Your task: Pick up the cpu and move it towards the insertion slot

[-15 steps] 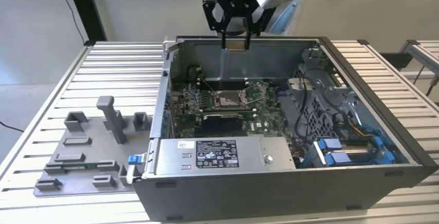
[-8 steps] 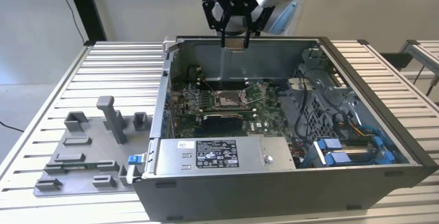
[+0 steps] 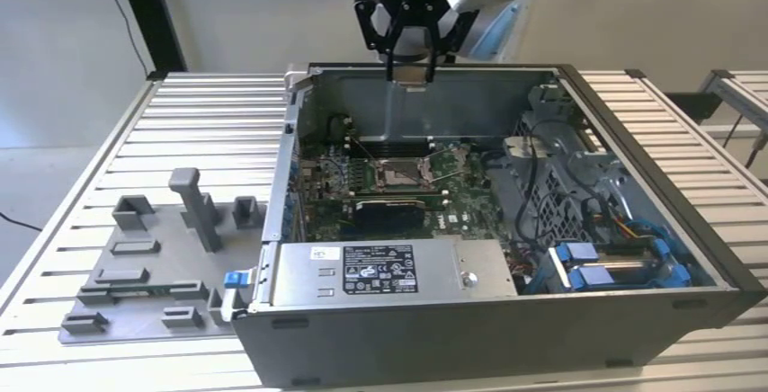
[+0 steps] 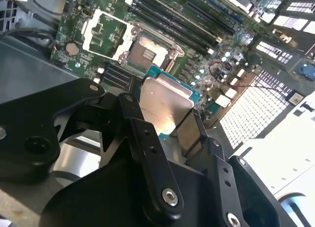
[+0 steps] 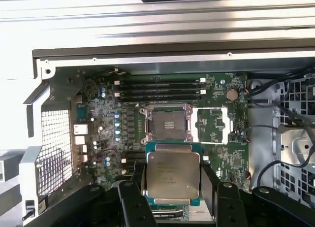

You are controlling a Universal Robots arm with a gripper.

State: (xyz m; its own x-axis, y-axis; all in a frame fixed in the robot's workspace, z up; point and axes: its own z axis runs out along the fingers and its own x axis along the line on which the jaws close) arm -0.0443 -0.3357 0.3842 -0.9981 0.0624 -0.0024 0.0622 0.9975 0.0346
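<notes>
The cpu (image 5: 173, 174), a thin square plate with a pale silver top and green rim, sits between the black fingers (image 5: 139, 174) of my gripper (image 5: 173, 181), which is shut on its two opposite edges. In the second wrist view the cpu (image 4: 165, 105) shows tilted in the gripper (image 4: 162, 117), hanging above the green board. The insertion slot (image 5: 167, 124) is a metal-framed square socket with a dark centre, lying just beyond the cpu in both wrist views (image 4: 147, 52). In the exterior view my gripper (image 3: 409, 75) hangs above the open case's far wall, well above the insertion slot (image 3: 397, 173).
The open computer case (image 3: 288, 140) lies on a slatted aluminium table (image 3: 204, 113). A silver power supply (image 3: 384, 271) fills its near side, with cables and blue brackets (image 3: 600, 266) on the exterior view's right. Memory slots (image 5: 160, 89) flank the socket. A grey fixture (image 3: 156, 266) stands at the exterior view's left.
</notes>
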